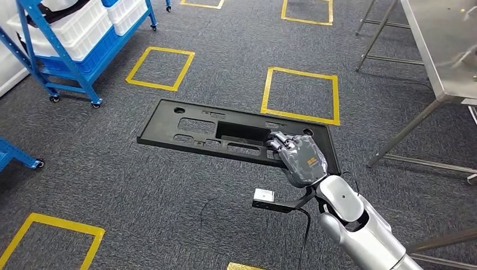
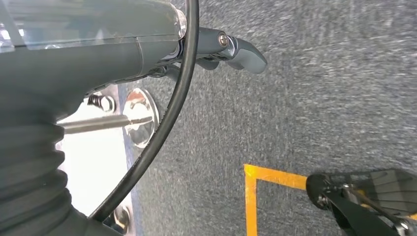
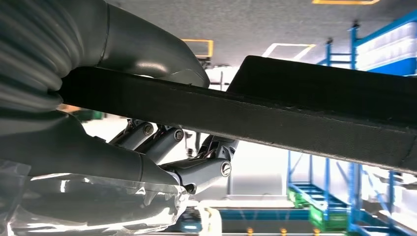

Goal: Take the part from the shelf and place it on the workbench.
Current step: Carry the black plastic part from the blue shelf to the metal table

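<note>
The part is a long flat black plastic panel (image 1: 214, 128) with several cut-outs, carried level above the grey carpet in the head view. My right hand (image 1: 299, 158) grips its right end, fingers over the top face. In the right wrist view the panel's edge (image 3: 275, 118) runs across the picture, with my thumb on one side and my fingers (image 3: 196, 169) on the other. My left hand (image 2: 231, 49) hangs over the carpet with nothing in it, its fingers extended. The steel workbench (image 1: 444, 50) stands at the upper right. The blue shelf (image 1: 67, 50) with white bins is at the upper left.
Yellow tape squares (image 1: 301, 95) mark the carpet, one just beyond the panel. The workbench's steel legs (image 1: 405, 132) reach toward my right arm. A second blue frame on castors (image 1: 17, 154) sits at the left edge. More blue racks (image 3: 373, 49) appear behind the panel.
</note>
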`<state>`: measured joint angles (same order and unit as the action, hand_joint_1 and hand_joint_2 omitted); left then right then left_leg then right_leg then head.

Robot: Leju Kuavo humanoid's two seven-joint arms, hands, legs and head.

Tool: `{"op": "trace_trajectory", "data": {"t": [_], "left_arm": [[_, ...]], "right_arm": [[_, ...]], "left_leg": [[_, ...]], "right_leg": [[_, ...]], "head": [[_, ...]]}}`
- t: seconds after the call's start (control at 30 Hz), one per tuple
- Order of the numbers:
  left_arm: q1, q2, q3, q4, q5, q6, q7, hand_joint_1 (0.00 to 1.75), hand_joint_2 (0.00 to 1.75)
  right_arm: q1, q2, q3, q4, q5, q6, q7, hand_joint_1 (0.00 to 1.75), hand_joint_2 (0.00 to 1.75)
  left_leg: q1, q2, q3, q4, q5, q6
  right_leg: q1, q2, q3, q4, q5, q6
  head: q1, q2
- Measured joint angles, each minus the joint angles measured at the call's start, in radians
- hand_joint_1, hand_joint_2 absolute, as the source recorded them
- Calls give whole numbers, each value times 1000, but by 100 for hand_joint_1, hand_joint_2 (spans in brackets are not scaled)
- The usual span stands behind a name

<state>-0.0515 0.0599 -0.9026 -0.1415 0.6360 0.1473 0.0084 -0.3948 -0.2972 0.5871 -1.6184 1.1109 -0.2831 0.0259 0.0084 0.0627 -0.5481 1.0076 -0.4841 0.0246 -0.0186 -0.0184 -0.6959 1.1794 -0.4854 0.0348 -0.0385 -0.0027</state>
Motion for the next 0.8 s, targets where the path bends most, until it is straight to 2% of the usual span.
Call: {"op": "trace_trajectory", "data": {"t": [0.07,0.1,0.13,0.17,0.2,0.27,0.33,0.37,0.4,0.43,0.47,0.5,0.57,0.6,0.63,0.7,0.73,0.8], "left_arm": [[0,2,0,0,3,-2,0,0,175],[0,3,0,0,4,-4,0,0,175],[-1,4,0,0,5,-6,0,0,175],[-2,4,0,0,8,-8,0,0,175],[-4,5,0,0,10,-10,0,0,175],[-4,8,0,0,16,-16,0,0,175],[-1,12,0,1,21,-20,0,0,175],[1,15,0,1,22,-21,0,0,175],[2,16,0,1,23,-22,0,0,175],[4,18,0,2,24,-23,0,0,175],[5,20,0,2,25,-23,0,0,175],[5,21,0,2,25,-24,0,0,175],[6,26,0,2,27,-24,0,0,175],[7,28,0,2,27,-24,0,0,175],[7,30,0,3,28,-24,0,0,175],[6,31,0,3,28,-25,-1,0,175],[5,32,0,3,28,-26,-1,0,175],[7,32,0,3,28,-27,-2,0,175]], "right_arm": [[-4,2,0,0,2,5,0,169,175],[-7,4,0,0,3,9,0,169,175],[-9,6,1,0,5,12,0,169,175],[-11,9,1,1,7,14,0,169,175],[-14,12,3,2,10,16,0,169,175],[-27,22,6,8,15,21,0,169,175],[-44,40,11,16,18,25,1,169,175],[-51,49,15,21,20,28,1,169,175],[-58,56,19,26,22,32,1,169,175],[-65,62,24,32,25,36,1,169,175],[-73,66,29,38,29,41,1,169,175],[-82,70,34,43,33,45,1,169,175],[-100,78,41,52,37,49,2,169,175],[-108,81,44,55,37,49,3,169,175],[-112,83,46,58,37,50,4,169,175],[-117,85,51,64,39,51,6,169,175],[-119,85,54,66,41,52,6,169,175],[-133,85,62,71,47,61,6,169,175]], "left_leg": [[-5,19,3,5,-9,-11],[-7,28,5,7,-13,-16],[-9,38,7,7,-16,-22],[-8,48,10,6,-18,-27],[-5,47,12,9,-23,-32],[0,9,-5,55,-57,-41],[2,-40,-62,176,-119,-45],[2,-50,-95,242,-143,-45],[2,-54,-120,286,-150,-45],[2,-57,-129,292,-136,-43],[2,-62,-121,260,-103,-40],[3,-73,-99,198,-60,-37],[5,-122,-53,79,-4,-30],[5,-140,-41,47,6,-28],[4,-149,-36,36,5,-25],[3,-128,-33,26,10,-17],[5,-115,-30,20,13,-10],[5,-88,-26,9,19,1]], "right_leg": [[7,-40,62,-113,35,-7],[12,-51,76,-141,38,-12],[17,-48,77,-147,35,-18],[17,-36,76,-149,36,-25],[17,-26,77,-152,37,-31],[14,-4,80,-158,42,-46],[14,19,80,-159,43,-55],[16,32,80,-158,43,-57],[18,46,81,-157,42,-58],[19,61,81,-155,42,-58],[19,75,82,-153,41,-59],[19,88,82,-151,40,-58],[18,113,78,-145,39,-54],[16,125,73,-143,40,-49],[14,136,68,-142,43,-43],[9,152,62,-143,46,-30],[11,140,59,-136,40,-26],[15,83,28,-69,-4,-20]], "head": [[0,0],[0,0],[0,0],[0,0],[0,0],[0,0],[0,0],[0,0],[0,0],[0,0],[0,0],[0,0],[0,0],[0,0],[0,0],[0,0],[0,0],[0,0]]}}
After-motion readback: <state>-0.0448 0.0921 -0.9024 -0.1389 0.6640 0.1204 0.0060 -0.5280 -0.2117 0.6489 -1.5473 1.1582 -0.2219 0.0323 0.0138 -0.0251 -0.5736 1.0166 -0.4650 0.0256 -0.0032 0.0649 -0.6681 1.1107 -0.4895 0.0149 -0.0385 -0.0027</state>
